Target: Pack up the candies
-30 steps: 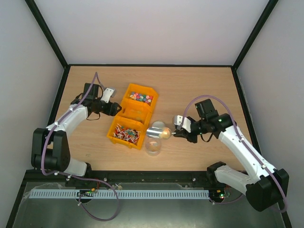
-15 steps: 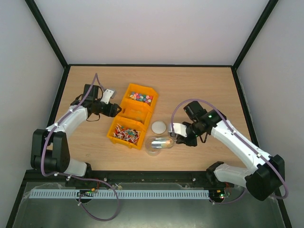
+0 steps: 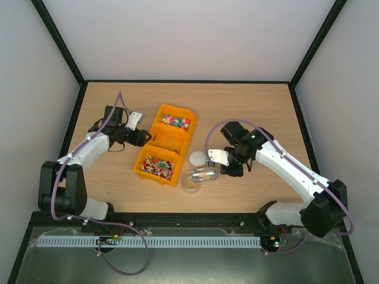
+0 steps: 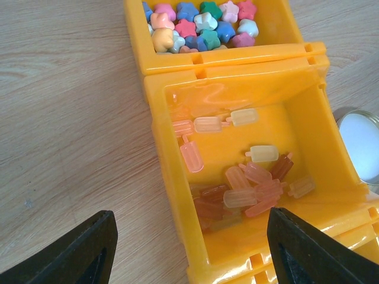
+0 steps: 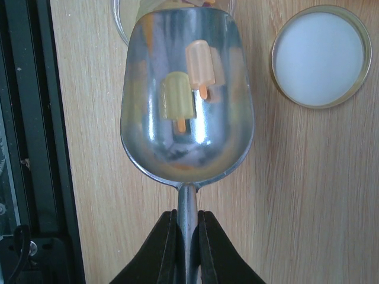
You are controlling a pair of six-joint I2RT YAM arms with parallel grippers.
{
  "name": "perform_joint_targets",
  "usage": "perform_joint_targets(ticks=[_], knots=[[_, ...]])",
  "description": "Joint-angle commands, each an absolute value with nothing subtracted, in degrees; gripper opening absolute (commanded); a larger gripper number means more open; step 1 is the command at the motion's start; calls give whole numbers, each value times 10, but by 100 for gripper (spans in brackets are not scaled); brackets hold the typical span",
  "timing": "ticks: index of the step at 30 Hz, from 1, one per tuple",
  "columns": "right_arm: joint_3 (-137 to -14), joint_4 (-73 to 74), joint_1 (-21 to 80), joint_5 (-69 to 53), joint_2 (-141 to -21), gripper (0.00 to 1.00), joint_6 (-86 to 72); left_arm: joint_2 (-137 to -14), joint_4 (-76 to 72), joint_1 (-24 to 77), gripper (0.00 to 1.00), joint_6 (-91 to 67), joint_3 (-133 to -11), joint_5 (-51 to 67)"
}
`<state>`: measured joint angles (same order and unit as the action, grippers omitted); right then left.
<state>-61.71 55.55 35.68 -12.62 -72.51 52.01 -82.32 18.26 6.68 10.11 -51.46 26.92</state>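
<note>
The candies point(image 3: 176, 121), small bright mixed-colour sweets, fill the far yellow bin point(image 3: 190, 113); they also show in the left wrist view point(image 4: 198, 26). My left gripper point(image 3: 144, 136) is open and empty, and in its wrist view point(image 4: 195, 254) it hovers over the left wall of the middle yellow bin point(image 4: 177, 195). My right gripper point(image 3: 223, 168) is shut on the handle of a metal scoop point(image 3: 204, 175). In the right wrist view point(image 5: 188, 228) the scoop point(image 5: 148, 136) carries a yellow point(image 5: 177, 100) and an orange point(image 5: 200, 64) ice-lolly-shaped piece, its tip over the clear jar point(image 5: 120, 26).
The middle bin point(image 3: 140, 168) holds pale pink, orange and red lolly-shaped pieces point(image 4: 254, 183). The round white jar lid point(image 3: 198, 158) lies flat between the bins and the scoop and also shows in the right wrist view point(image 5: 321, 56). The jar point(image 3: 190, 184) stands near the table's front edge.
My right arm has swung the scoop toward me and slightly right, off the lid and down to the jar mouth. The left arm has not moved.
</note>
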Motion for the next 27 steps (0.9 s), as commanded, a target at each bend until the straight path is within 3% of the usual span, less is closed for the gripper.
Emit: perform_joint_targets(ticks=[1, 27], knots=[[-640, 615, 364, -102, -733, 1, 530, -826, 174, 64, 72, 107, -515, 272], [-765, 672, 372, -116, -790, 1, 495, -875, 166, 65, 70, 113, -561, 277]])
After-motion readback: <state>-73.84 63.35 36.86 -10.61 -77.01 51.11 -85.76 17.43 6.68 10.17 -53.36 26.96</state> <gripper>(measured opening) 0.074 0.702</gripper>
